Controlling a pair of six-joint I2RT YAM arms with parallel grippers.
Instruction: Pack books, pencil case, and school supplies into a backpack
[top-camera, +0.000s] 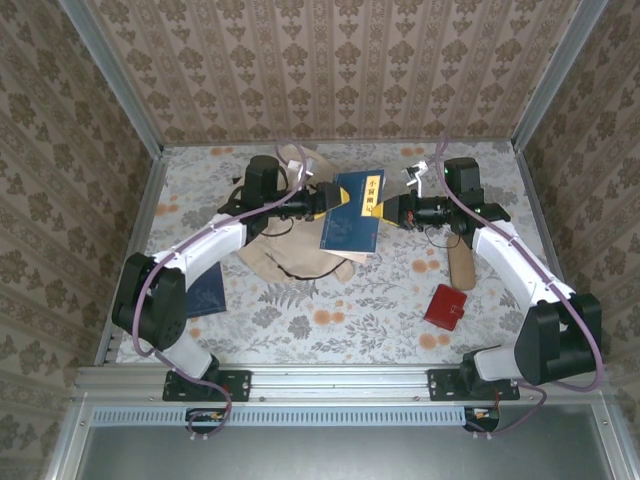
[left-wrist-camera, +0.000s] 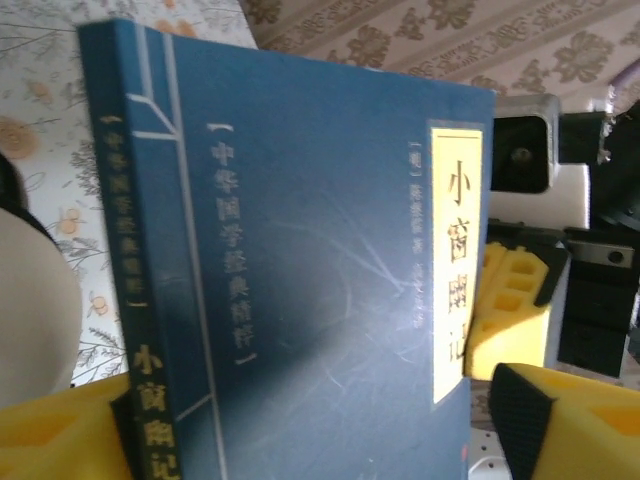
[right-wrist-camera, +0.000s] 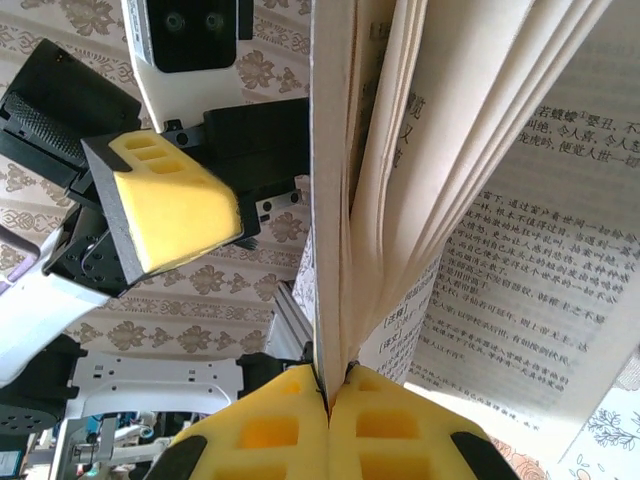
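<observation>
A dark blue book (top-camera: 352, 210) with a yellowish title patch hangs tilted in the air over the cream-beige backpack (top-camera: 285, 255). My right gripper (top-camera: 387, 210) is shut on the book's right edge. In the right wrist view the pads (right-wrist-camera: 290, 430) pinch the cover and a few pages (right-wrist-camera: 335, 250), and the other pages fan open. My left gripper (top-camera: 326, 200) is open at the book's left edge. The blue cover (left-wrist-camera: 320, 260) lies between its spread yellow fingers (left-wrist-camera: 575, 420), and they do not press on it.
A small red pouch (top-camera: 445, 307) lies at the front right. A tan oblong case (top-camera: 462, 265), perhaps the pencil case, lies under the right forearm. A dark blue flat item (top-camera: 206, 290) rests by the left arm. Patterned walls enclose the floral table (top-camera: 330, 320).
</observation>
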